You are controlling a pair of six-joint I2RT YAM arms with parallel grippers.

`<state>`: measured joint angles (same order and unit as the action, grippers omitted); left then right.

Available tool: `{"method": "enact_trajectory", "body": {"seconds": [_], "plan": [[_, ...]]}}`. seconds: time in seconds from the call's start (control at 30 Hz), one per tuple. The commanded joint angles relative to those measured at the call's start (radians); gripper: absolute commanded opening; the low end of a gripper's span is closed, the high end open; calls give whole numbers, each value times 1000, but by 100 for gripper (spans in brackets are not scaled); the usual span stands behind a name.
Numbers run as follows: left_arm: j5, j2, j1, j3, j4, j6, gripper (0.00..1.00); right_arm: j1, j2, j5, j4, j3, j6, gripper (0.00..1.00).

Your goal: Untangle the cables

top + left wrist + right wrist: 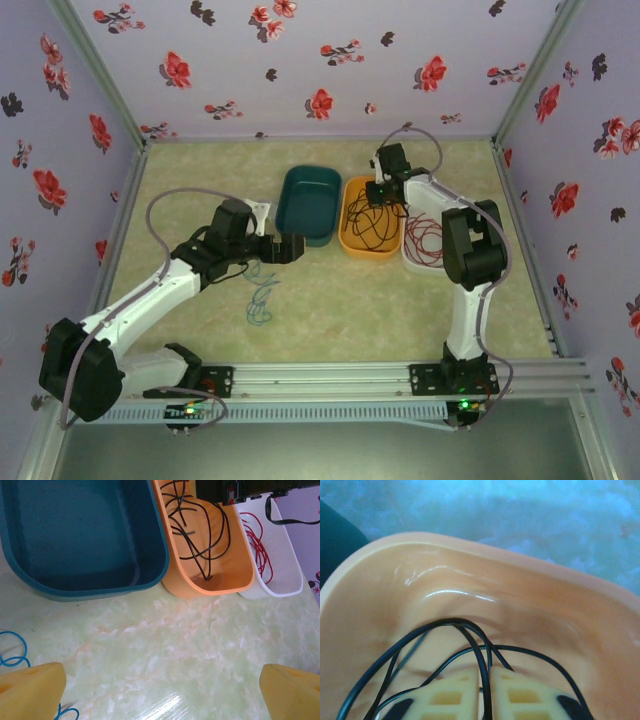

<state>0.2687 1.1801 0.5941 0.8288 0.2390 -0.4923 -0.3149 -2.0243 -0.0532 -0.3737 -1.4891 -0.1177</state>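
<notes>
Loose loops of blue cable (260,300) lie on the table, and its edge (12,647) shows by my left finger in the left wrist view. My left gripper (290,248) hovers just past the blue cable, near the teal tray, open (162,680) with only bare tabletop between its yellow fingers (35,690). The black cable (375,225) lies coiled in the orange tray (370,252). My right gripper (380,195) is down over that tray's far end; its fingers stand almost together (486,680) with a strand of black cable (445,625) between them. A red cable (425,240) lies in the white tray (415,265).
Three trays sit side by side at mid table: an empty teal tray (80,540), the orange tray (235,575) and the white tray (285,570). Flowered walls close in the left, back and right sides. Bare tabletop lies between the trays and the arm bases.
</notes>
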Motion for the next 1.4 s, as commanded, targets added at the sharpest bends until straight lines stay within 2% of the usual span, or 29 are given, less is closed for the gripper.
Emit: {"method": "enact_trajectory", "body": {"seconds": [0.0,0.2,0.37,0.6,0.67,0.77,0.8,0.83,1.0,1.2,1.37], "plan": [[-13,6,-11,-11,-19,2,100,3,38,52,-55,-36,19,22],[-13,8,-19,-11,-21,-4,100,3,114,116,-86,-32,23,30],[-21,12,-28,-16,-30,-24,100,1,206,123,-84,13,-12,37],[-110,16,-64,-42,5,-112,100,-35,378,121,-100,135,-100,49],[-144,14,-75,-59,13,-138,100,-68,434,135,-105,180,-122,58],[-181,7,-88,-93,1,-159,98,-120,499,152,-119,231,-151,76],[-185,5,-92,-109,-17,-161,97,-143,520,169,-123,249,-168,92],[-190,6,-98,-123,-34,-164,95,-166,537,186,-126,265,-181,99],[-224,46,-129,-170,-63,-163,72,-284,615,227,-95,361,-278,99],[-226,93,-150,-204,-87,-176,64,-438,642,314,4,470,-368,99],[-224,123,-158,-234,-107,-196,56,-520,608,375,34,495,-425,99]]}}
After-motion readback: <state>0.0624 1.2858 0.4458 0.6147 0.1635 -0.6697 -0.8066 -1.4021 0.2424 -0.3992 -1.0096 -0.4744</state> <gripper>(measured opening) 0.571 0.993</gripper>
